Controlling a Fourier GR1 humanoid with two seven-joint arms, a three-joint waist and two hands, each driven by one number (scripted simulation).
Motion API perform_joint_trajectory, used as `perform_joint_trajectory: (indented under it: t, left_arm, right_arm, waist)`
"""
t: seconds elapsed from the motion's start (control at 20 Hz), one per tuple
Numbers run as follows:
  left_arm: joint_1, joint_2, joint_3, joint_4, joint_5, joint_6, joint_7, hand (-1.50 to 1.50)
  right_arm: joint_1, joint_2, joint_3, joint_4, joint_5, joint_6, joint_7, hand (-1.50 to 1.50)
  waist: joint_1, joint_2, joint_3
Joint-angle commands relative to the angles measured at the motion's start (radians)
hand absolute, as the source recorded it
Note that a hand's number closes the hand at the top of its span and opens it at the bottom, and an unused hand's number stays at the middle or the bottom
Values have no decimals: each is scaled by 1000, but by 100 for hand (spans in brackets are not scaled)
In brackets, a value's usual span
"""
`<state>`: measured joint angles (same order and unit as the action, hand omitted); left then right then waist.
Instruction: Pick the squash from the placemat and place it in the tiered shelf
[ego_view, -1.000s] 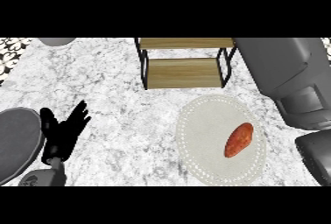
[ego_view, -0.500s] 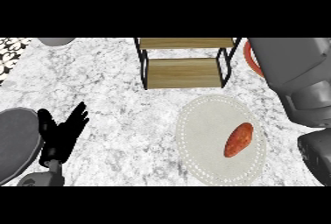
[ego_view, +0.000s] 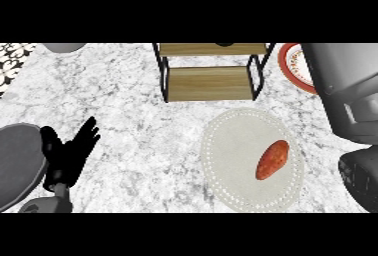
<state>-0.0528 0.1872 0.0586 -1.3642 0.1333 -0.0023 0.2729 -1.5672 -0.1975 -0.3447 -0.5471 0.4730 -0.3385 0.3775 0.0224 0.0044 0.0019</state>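
The right forearm (ego_view: 347, 90) has swung further right, uncovering a red-rimmed plate (ego_view: 294, 67); its robot hand is hidden. The squash (ego_view: 272, 159) lies untouched on the placemat (ego_view: 235, 135), below the tiered shelf (ego_view: 210, 82). The left robot hand (ego_view: 70, 157) rests open on the surface (ego_view: 125, 100).

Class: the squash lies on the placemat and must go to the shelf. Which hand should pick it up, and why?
Probably the right. The squash lies on the placemat at the view's right, beside the right forearm, whose hand is out of view. The left hand rests open at the far left.
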Motion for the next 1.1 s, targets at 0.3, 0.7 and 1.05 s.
perform_joint_trajectory:
  t: [0.3, 0.7, 1.05]
  left_arm:
    - [-6, 24, 32, 34, 24, -35, 6, 0]
    - [27, 3, 25, 27, -2, -4, 2, 0]
    - [43, -14, 21, -29, 6, 8, 44, 0]
  right_arm:
    - [-22, -156, -45, -22, 24, -159, 66, -150]
    - [162, -276, -125, -205, -87, -88, 114, -150]
    - [319, -414, -169, -335, -213, 141, 112, -150]
  waist:
    - [-11, 0, -3]
    - [-38, -11, -2]
    - [-35, -10, -2]
